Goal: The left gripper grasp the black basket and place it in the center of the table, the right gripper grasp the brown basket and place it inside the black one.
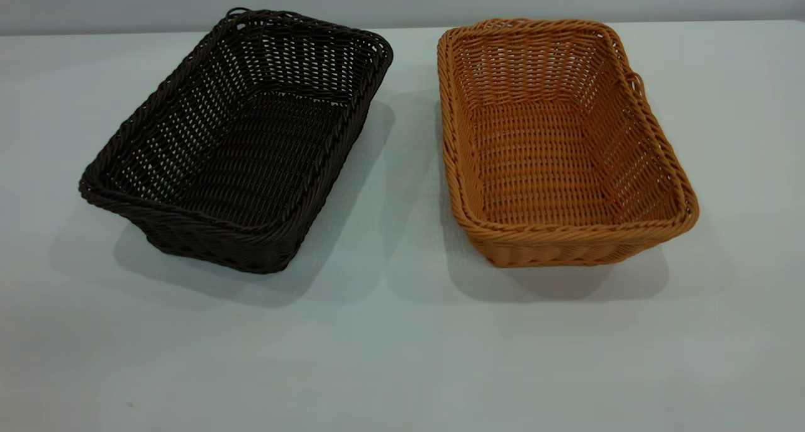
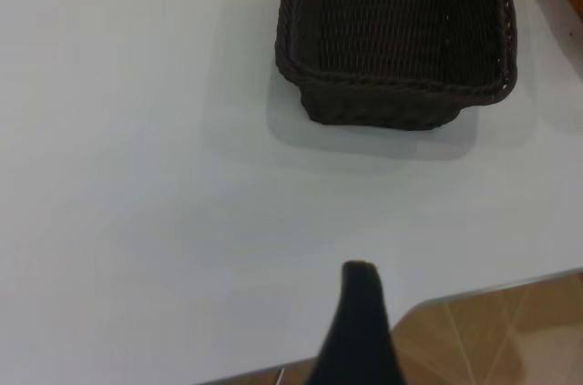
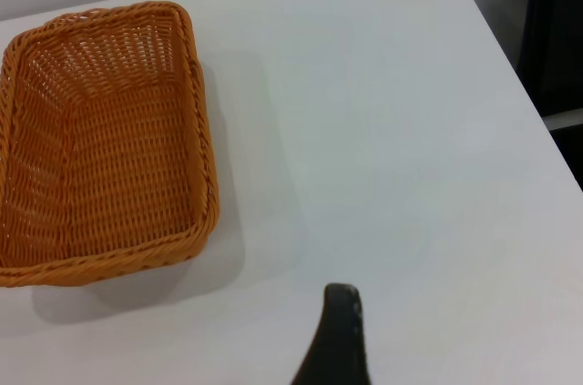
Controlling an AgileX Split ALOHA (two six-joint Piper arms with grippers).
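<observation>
The black basket (image 1: pixel 239 143) stands on the table (image 1: pixel 402 344) at the left, angled, empty. The brown basket (image 1: pixel 560 143) stands to its right, empty, with a small loop on its right rim; a gap of bare table separates them. Neither arm shows in the exterior view. In the left wrist view a dark part of my left gripper (image 2: pixel 360 330) hangs near the table's edge, well short of the black basket (image 2: pixel 401 39). In the right wrist view a dark part of my right gripper (image 3: pixel 335 339) is over bare table, apart from the brown basket (image 3: pixel 100 139).
The table's edge and a brown tiled floor (image 2: pixel 510 330) show close to the left gripper. A dark object (image 3: pixel 556 30) stands beyond the table's edge in the right wrist view. Bare tabletop lies in front of both baskets.
</observation>
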